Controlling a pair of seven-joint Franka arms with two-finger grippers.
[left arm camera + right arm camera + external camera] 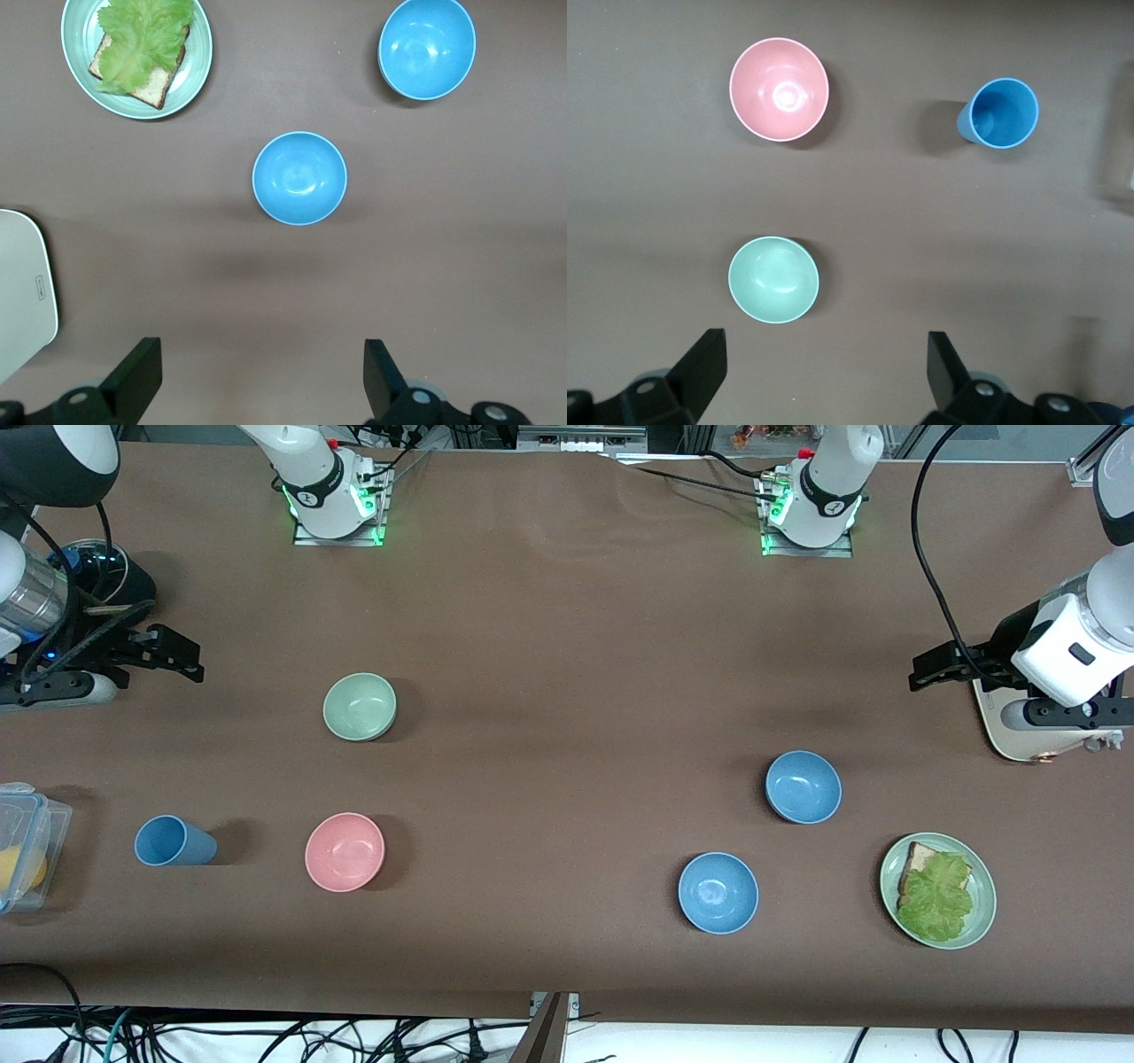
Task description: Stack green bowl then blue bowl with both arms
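both arms waiting at the table's ends, nothing in hand. the left gripper (926, 673) hangs in the upper half of the front view at the left arm's end, over bare table just beside a cream-white flat device (1005, 731); its jaws are spread wide and empty, and the left wrist view shows the same gap (257, 354) with only brown table between the fingers. the right gripper (182, 660) sits at the same height in the frame at the right arm's end, jaws also wide apart, gripping nothing (824, 350).

the green bowl (360, 707) stands upright and alone around mid-height of the frame, toward the right arm's end; it lies low in the right wrist view (773, 279). nearer the front camera is a pink bowl (345, 851), with a blue cup (173, 841) upright beside it and a clear lidded box (27, 841) at the frame's edge.

the blue bowl (803, 786), the greyer one, sits toward the left arm's end and is dead centre in the left wrist view (299, 178). a brighter blue bowl (718, 892) lies lower in the frame, apart from it. a green plate (983, 908) with bread and lettuce is near both.
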